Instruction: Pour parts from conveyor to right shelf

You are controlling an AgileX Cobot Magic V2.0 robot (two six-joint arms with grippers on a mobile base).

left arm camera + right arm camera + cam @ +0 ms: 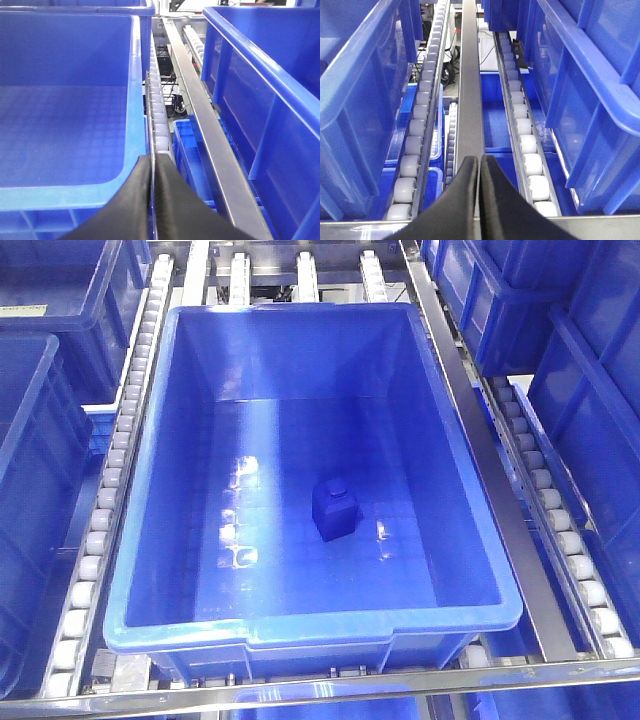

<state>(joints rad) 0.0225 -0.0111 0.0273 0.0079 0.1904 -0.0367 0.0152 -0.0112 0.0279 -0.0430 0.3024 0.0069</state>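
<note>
Black fingertips fill the bottom centre of both wrist views. On the left wrist view the left gripper (151, 172) has its two dark fingers pressed together, with only a thin seam between them and nothing held. They hang over a line of white rollers (159, 117) that runs up the middle of the frame. To the left of the rollers sits an open blue bin (134, 90) with a textured floor, and a steel rail (200, 115) slants up to the right of them, beside the wall of another blue crate (260, 115).

On the right wrist view the right gripper (479, 167) is likewise closed, finger against finger, holding nothing. It sits above a grey steel beam (470, 90) in the centre of the frame, with roller tracks (526, 135) on either side and blue crate walls (590, 75) at both edges.

From the front-facing camera, a large blue tote (150, 540) occupies the middle of the frame, resting on the roller conveyor (95, 530). A single small dark blue part (335, 508), boxy with a raised cap on top, lies on the tote's floor, slightly right of centre and well apart from every wall. More blue bins (590, 410) stand on the shelf lanes at the upper right and along the left edge. Neither gripper shows in this view.
</note>
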